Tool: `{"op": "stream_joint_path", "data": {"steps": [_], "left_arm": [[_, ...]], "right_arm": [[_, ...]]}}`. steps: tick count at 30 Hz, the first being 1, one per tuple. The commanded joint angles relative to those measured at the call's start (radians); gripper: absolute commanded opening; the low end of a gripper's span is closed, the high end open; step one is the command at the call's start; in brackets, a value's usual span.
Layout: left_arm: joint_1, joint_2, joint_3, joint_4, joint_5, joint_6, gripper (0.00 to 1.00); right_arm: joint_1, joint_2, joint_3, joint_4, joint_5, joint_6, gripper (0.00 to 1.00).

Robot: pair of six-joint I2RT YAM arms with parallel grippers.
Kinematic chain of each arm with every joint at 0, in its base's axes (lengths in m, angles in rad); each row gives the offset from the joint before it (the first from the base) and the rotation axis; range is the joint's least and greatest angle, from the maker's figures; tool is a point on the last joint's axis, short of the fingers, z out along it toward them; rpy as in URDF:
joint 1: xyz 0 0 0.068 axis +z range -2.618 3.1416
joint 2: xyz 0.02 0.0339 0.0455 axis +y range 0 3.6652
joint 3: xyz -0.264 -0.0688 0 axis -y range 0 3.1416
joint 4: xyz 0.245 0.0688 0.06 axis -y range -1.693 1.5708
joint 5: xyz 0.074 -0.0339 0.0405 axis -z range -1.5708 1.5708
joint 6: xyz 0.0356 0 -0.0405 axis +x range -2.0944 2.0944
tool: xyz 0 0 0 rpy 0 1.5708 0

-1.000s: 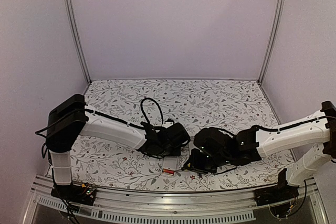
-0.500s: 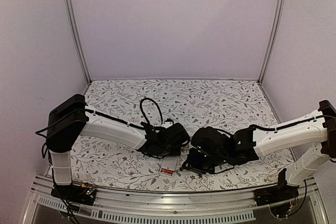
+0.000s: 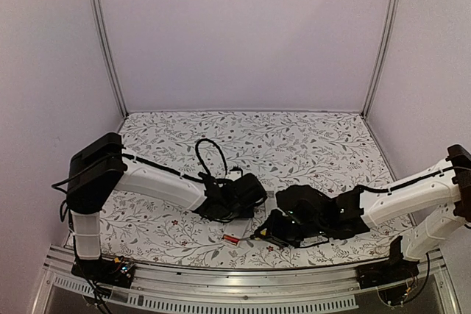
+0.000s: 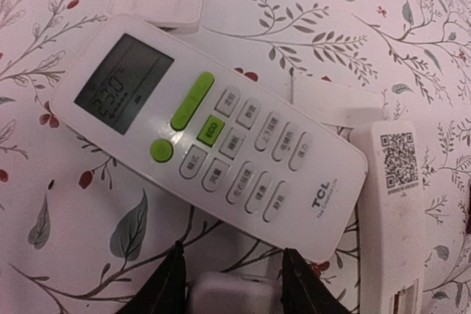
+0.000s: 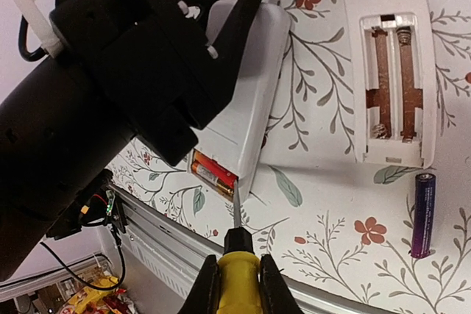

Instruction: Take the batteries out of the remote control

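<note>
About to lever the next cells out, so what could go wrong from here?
1. The yellow-handled tool in the right gripper has its thin tip at the rim of the white remote that the left gripper clamps; it may slip past the red batteries.
2. A freed cell, like the loose purple battery, could roll off the near edge of the floral table.
</note>
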Motion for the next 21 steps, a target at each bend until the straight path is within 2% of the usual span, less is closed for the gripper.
{"op": "stream_joint_path", "data": {"steps": [1, 11, 14, 18, 21], "left_arm": [[-0.033, 0.101, -0.068, -0.181, 0.136, -0.005, 0.42], [-0.036, 0.105, -0.069, -0.183, 0.137, -0.008, 0.41], [-0.036, 0.103, -0.069, -0.186, 0.134, -0.007, 0.41], [-0.037, 0.105, -0.062, -0.192, 0.127, -0.002, 0.41], [-0.037, 0.108, -0.056, -0.196, 0.123, 0.002, 0.41]], "right_arm": [[-0.01, -0.006, -0.036, 0.187, 0.062, 0.009, 0.0], [-0.008, -0.037, -0.074, 0.283, 0.125, 0.001, 0.0], [-0.006, -0.048, -0.05, 0.188, 0.139, -0.001, 0.0], [0.014, -0.067, 0.013, -0.053, 0.172, -0.004, 0.0], [0.029, -0.069, 0.036, -0.112, 0.153, -0.018, 0.0]]}}
